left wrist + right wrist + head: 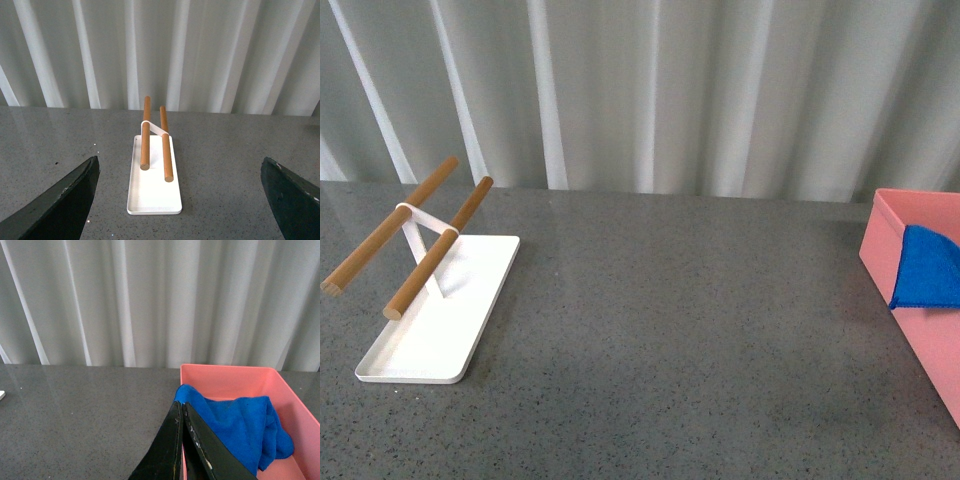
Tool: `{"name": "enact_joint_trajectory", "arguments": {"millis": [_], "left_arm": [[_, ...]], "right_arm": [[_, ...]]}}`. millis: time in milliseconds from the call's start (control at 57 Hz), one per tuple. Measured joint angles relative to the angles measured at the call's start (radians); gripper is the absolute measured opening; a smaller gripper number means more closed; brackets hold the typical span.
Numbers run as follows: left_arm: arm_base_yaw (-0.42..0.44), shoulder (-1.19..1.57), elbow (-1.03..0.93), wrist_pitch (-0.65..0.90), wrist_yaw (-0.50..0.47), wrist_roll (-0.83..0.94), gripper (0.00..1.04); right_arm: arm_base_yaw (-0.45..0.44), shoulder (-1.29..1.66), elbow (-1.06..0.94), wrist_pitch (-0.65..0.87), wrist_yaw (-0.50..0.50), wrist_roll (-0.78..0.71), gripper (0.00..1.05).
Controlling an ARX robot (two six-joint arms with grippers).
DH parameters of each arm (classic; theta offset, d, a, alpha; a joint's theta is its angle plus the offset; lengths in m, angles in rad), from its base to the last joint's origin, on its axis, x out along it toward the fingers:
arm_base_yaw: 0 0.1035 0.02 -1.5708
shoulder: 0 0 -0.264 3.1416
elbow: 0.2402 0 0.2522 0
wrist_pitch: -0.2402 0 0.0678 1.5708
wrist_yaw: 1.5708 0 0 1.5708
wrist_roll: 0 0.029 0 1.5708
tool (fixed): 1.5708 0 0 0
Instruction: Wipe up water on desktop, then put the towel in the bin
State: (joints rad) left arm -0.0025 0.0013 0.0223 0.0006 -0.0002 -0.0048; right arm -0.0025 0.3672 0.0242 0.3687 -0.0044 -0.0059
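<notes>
The blue towel (930, 268) lies bunched in the salmon-pink bin (895, 215) at the right edge of the dark grey desktop (670, 330), one corner draped over the bin's left wall. In the right wrist view the towel (240, 425) fills the near part of the bin (225, 375). My right gripper (181, 405) is shut and empty, its tips just in front of the towel's draped corner at the bin's wall. My left gripper (180, 200) is open and empty above the desktop (240, 165). Neither arm shows in the front view.
A flat white tray (445, 310) with two wooden bars (435, 245) on a white stand sits on the left of the desktop; it also shows in the left wrist view (152, 185). A pleated white curtain (650, 90) hangs behind the desktop's far edge.
</notes>
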Motion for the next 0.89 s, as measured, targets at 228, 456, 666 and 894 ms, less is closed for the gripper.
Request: {"name": "enact_joint_trajectory", "arguments": {"millis": [228,456,666,894], "left_arm": [[0.0,0.0,0.0,0.0,0.0,0.0,0.98],[0.0,0.0,0.0,0.0,0.0,0.0,0.98],[0.0,0.0,0.0,0.0,0.0,0.0,0.98],[0.0,-0.001,0.0,0.0,0.0,0.0,0.98]], "right_arm": [[0.0,-0.09,0.0,-0.088,0.0,0.0,0.03],[0.0,-0.156,0.0,-0.154,0.001,0.001,0.03],[0.0,-0.243,0.0,-0.256,0.001,0.003,0.03],[0.0,-0.362,0.0,-0.367,0.003,0.003,0.03]]}}
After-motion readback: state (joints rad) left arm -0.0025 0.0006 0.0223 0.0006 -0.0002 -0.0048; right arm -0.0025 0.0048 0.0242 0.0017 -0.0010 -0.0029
